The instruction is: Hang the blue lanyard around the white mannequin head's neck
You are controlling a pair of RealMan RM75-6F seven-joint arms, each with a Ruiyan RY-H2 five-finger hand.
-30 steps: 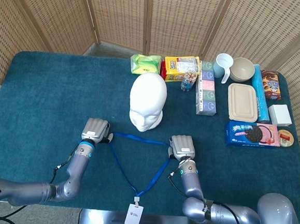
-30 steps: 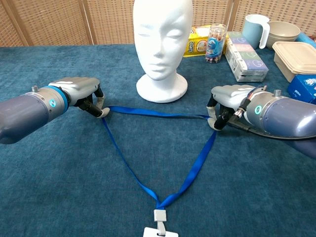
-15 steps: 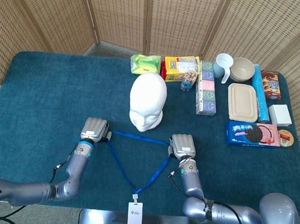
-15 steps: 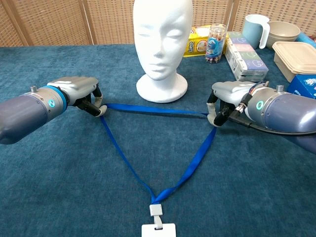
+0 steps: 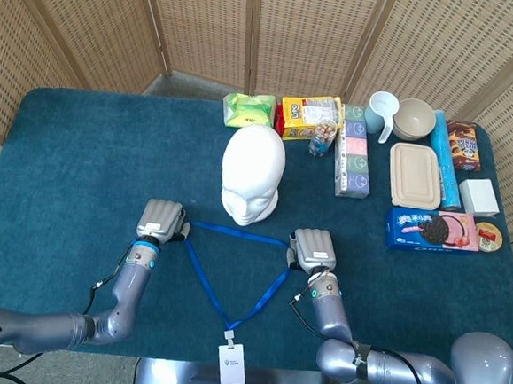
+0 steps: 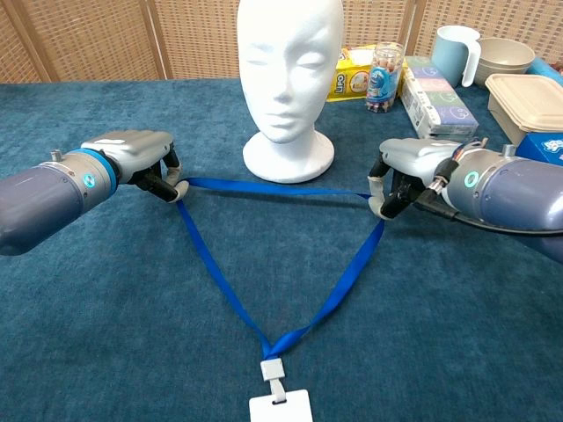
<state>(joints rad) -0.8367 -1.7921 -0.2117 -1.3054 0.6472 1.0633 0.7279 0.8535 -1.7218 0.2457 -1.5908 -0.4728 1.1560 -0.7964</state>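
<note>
The blue lanyard (image 5: 232, 279) (image 6: 224, 286) is stretched into a triangle just in front of the white mannequin head (image 5: 252, 175) (image 6: 289, 75). My left hand (image 5: 161, 219) (image 6: 134, 158) pinches its left corner. My right hand (image 5: 313, 248) (image 6: 413, 167) pinches the right corner. The strap between my hands runs taut close to the head's base. A white badge (image 5: 229, 365) (image 6: 281, 407) hangs from the lanyard's near point, by the table's front edge.
Behind the head lie a green packet (image 5: 249, 110), a yellow snack bag (image 5: 310, 116) and a small jar (image 5: 322, 140). To the right stand a pastel box (image 5: 353, 152), a cup (image 5: 383, 113), a bowl (image 5: 414, 119), a beige lidded container (image 5: 415, 175) and a cookie box (image 5: 432, 229).
Both hands have barely moved the lanyard toward the mannequin head. The badge has slid away from the table's front edge, further into the chest view.
</note>
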